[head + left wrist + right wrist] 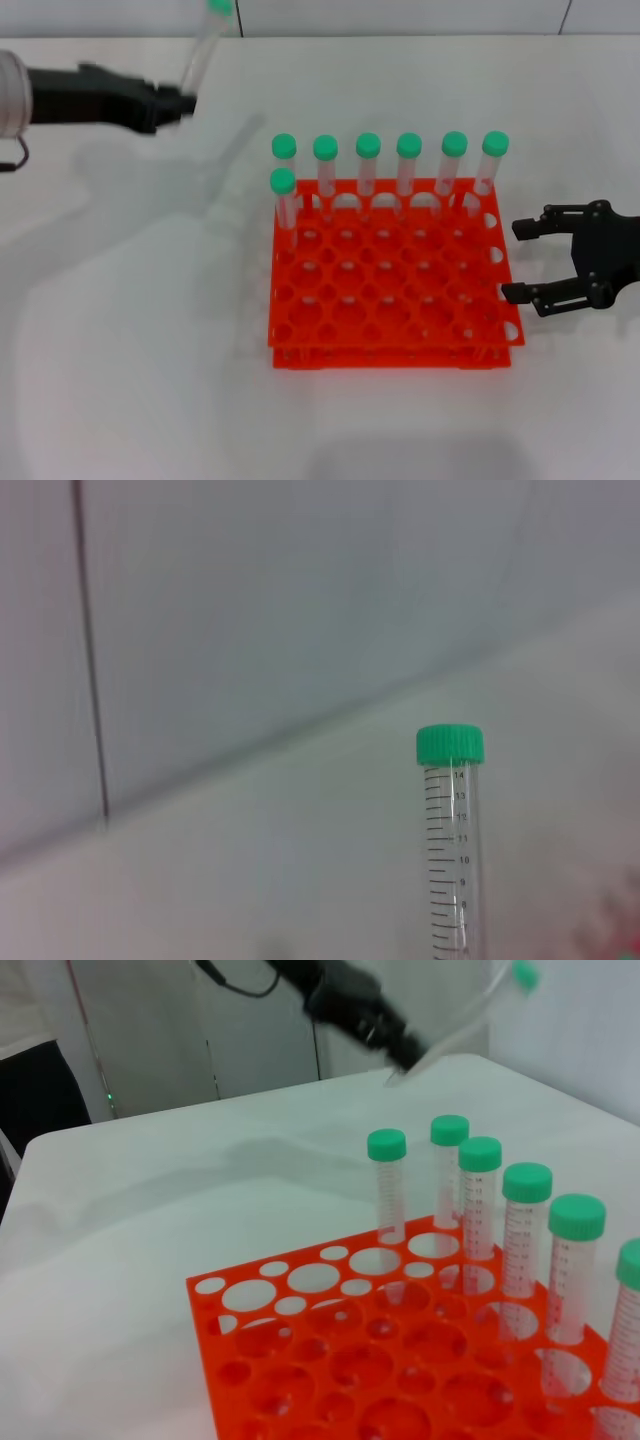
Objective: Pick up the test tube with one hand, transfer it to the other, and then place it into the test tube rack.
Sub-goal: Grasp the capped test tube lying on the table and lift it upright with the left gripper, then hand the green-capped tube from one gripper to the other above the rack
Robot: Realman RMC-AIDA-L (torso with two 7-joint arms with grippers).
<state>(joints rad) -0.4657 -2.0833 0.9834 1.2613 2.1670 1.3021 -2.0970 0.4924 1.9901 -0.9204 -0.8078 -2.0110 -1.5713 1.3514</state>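
green-capped test tube [451,845], graduations 9–14

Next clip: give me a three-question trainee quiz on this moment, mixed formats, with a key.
1. True or false: the left claw holds a tube lifted above the table.
2. How many green-capped tubes stand in the rack?
3. Multiple choice: the right claw is A) shut on a tube, B) open beside the rack's right edge, C) over the rack's middle.

Key: 1 true. 2 seven: six in the back row, one in the second row at the rack's left. 3 B.
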